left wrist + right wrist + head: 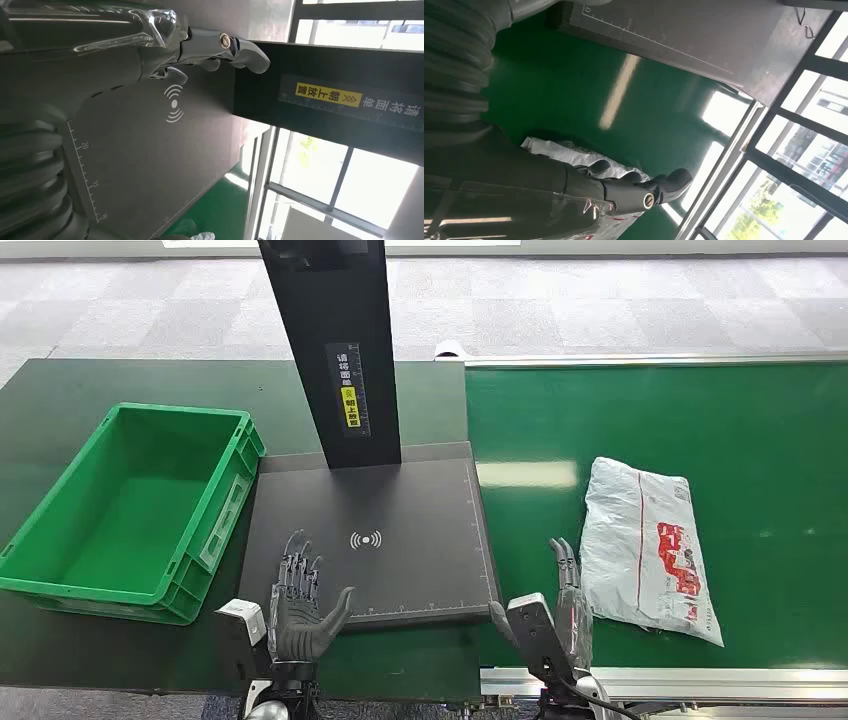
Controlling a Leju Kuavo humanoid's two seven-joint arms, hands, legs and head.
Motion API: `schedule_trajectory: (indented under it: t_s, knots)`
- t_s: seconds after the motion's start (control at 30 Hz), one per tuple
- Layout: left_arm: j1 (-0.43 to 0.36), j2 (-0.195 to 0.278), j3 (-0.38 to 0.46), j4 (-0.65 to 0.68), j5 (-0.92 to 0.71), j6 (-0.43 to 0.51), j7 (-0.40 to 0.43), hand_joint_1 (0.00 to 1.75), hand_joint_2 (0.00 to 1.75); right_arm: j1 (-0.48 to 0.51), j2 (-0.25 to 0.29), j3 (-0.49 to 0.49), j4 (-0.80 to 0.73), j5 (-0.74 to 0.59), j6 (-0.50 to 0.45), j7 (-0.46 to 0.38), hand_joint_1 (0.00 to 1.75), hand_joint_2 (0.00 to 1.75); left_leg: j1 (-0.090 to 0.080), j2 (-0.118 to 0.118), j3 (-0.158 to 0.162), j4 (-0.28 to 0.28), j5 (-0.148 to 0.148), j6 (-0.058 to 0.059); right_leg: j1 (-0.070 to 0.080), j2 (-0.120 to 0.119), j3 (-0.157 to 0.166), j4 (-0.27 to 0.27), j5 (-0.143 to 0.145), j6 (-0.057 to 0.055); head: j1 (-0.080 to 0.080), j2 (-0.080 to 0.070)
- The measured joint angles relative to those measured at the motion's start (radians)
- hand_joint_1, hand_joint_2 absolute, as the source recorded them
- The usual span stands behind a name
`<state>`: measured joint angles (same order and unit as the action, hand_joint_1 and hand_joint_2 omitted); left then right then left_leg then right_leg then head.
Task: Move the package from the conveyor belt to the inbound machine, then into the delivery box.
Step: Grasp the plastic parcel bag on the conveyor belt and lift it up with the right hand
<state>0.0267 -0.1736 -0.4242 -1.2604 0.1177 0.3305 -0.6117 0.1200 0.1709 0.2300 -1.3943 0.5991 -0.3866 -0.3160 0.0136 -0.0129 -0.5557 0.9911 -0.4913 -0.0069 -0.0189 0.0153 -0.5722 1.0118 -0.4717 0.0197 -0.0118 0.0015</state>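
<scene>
Head view shows the task barely begun: the white plastic mailer package with red printing [648, 548] lies flat on the green conveyor belt [700, 430], well to the right of the dark flat inbound machine platform [400, 510] with its white scan symbol and black upright post [335, 350]. Nothing rests on that platform, and the green plastic delivery box [130, 505], standing on the dark green table just left of the platform, holds nothing that can be seen. The right hand [570, 590] hangs over the belt just beside the package's near left edge, fingers extended and together, gripping nothing; in the right wrist view the same hand [624, 192] has its dark fingers reaching over the crinkled white plastic [554, 150], though whether they touch it cannot be told. The left hand [298, 600] hovers over the platform's near left corner, palm down, fingers straight and thumb out, empty. By these signs all three stages remain: picking the package off the belt, laying it on the platform, and then moving it into the box.
</scene>
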Motion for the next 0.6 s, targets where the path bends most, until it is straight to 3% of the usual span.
schedule_trajectory:
  t_s: [0.6]
  knots:
    - [0.027,0.001,0.018,-0.023,0.003,0.004,0.002,0.0,1.75,-0.005,0.0,0.008,0.014,-0.002,-0.001,0.005,0.0,1.75,0.0,0.0,0.0,0.0,0.0,0.0,0.0,0.0,0.0,0.0,0.0,0.0,0.0,0.0]
